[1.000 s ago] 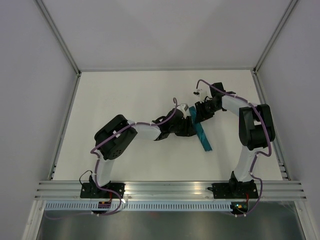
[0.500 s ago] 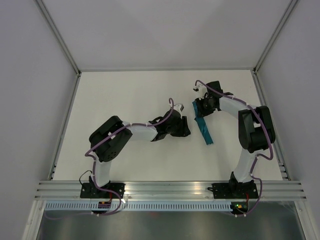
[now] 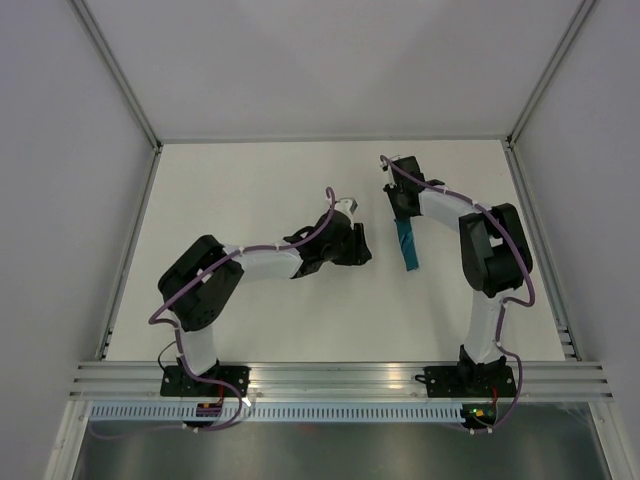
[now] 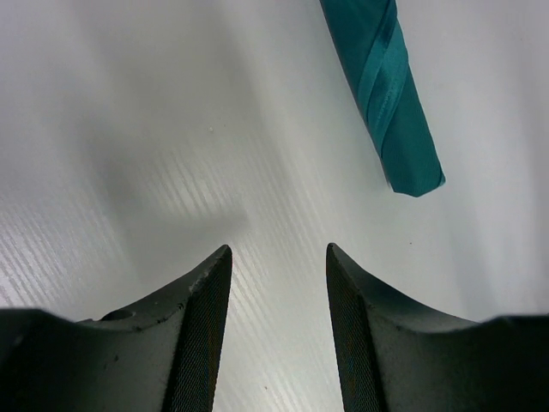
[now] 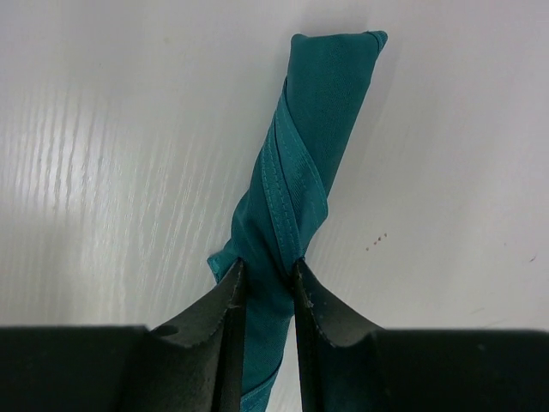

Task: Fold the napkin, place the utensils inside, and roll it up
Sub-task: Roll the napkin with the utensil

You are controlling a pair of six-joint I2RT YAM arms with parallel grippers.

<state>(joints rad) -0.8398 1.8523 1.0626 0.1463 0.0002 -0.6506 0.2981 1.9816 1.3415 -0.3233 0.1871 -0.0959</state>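
Right tool: clamped partway along the napkin. Its fingers sit one on each side of the roll, with the cloth squeezed narrow between them. So the jaws are partly closed, stopped by the cloth.

The napkin is a tight teal roll with a hemmed edge spiralling round it, lying flat on the white surface. It runs straight out ahead of the right tool, leaning slightly right. The far end is squared off and free. A small flap of cloth pokes out left of the left finger, right at the grip.

Left tool: roughly half open, holding nothing. Only bare surface shows in the gap between the fingers. It isn't touching the napkin. From this tool the roll sits ahead and to the right. Only one end is in view, with a clear gap between that end and the right fingertip.

Top view: the left tool and right tool are apart. The napkin extends from the right tool's tips, away from its wrist, at a slight angle. The left tool is off to one side of the roll's middle and points toward it, near but not in contact. Both tools are low over the surface. No view shows what's inside the roll.
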